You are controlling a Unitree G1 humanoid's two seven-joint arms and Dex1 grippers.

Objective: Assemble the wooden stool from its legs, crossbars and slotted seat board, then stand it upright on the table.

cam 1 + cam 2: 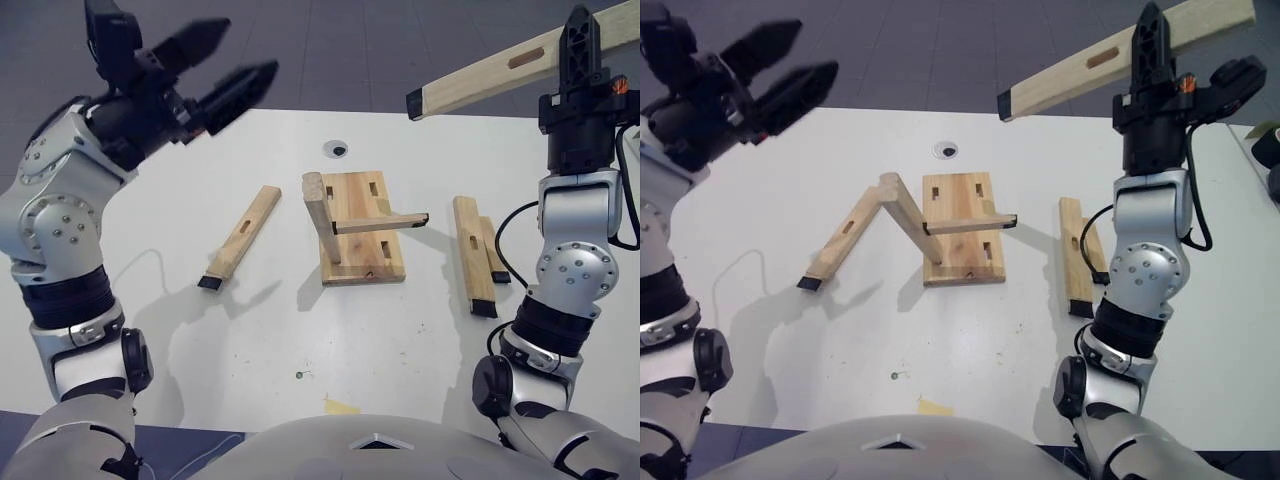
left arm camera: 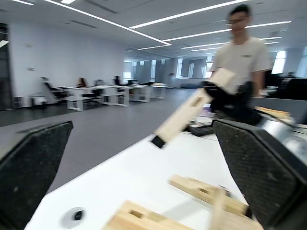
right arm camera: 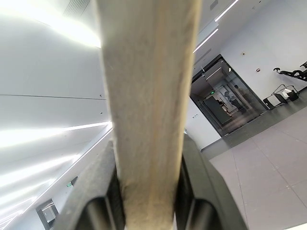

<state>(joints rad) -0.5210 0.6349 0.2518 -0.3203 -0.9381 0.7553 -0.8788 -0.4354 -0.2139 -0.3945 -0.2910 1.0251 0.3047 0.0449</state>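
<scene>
The slotted seat board (image 1: pixel 370 243) lies flat mid-table. One leg (image 1: pixel 323 215) stands in it, and a crossbar (image 1: pixel 380 222) sticks out sideways from that leg. A loose leg (image 1: pixel 240 236) lies left of the board. Two more pieces (image 1: pixel 474 254) lie side by side to its right. My right gripper (image 1: pixel 583 48) is raised high at the right, shut on a slotted wooden leg (image 1: pixel 500 75) that slants across the air, black foot toward the centre. My left gripper (image 1: pixel 230 62) hovers open above the table's far left, nothing between its fingers.
A round cable grommet (image 1: pixel 337 149) sits in the white table (image 1: pixel 250 340) behind the board. A small yellow scrap (image 1: pixel 341 406) lies at the near edge. Dark floor lies beyond the far edge.
</scene>
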